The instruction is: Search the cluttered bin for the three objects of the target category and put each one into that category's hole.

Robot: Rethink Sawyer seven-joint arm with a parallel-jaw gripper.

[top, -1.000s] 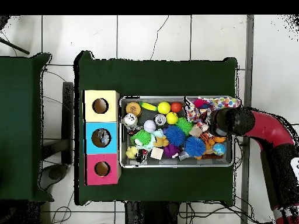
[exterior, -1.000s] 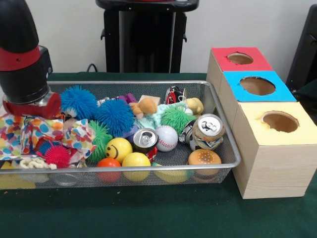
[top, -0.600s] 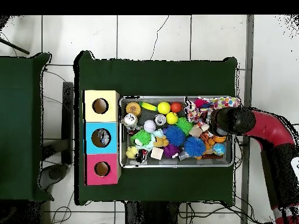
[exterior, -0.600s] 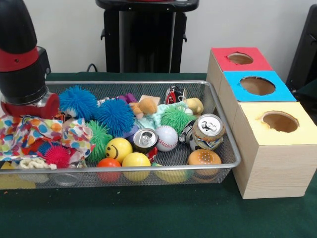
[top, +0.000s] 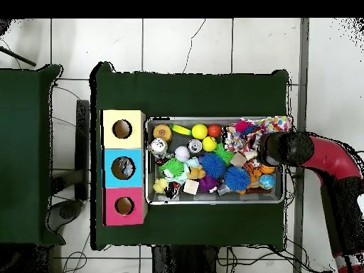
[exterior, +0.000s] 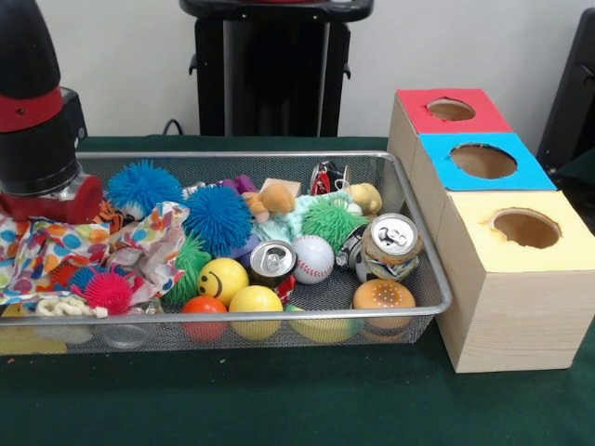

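Observation:
A wire mesh bin (exterior: 423, 251) (top: 215, 200) holds mixed toys: blue spiky balls (exterior: 219, 219), green spiky balls (exterior: 331, 221), a baseball (exterior: 312, 257), drink cans (exterior: 390, 245), a smiley ball (exterior: 222, 279) and a burger toy (exterior: 383, 296). A wooden box beside the bin has a red hole (exterior: 451, 109), a blue hole (exterior: 482, 160) and a yellow hole (exterior: 526, 227). My gripper (exterior: 48, 206) (top: 273, 149) is low over the bin's end farthest from the box, pressed against a polka-dot cloth (exterior: 88, 249) (top: 266, 126). The cloth and my wrist hide its tip.
A yellow ball (exterior: 255, 302), an orange ball (exterior: 203, 307) and a pink spiky ball (exterior: 108, 291) lie along the bin's near wall. The green tablecloth (exterior: 297, 390) surrounds the bin. A black stand (exterior: 270, 74) rises behind it.
My arm has drawn slightly away from the box end, and the polka-dot cloth has shifted and spread with it, lying further over the green spiky ball beside it.

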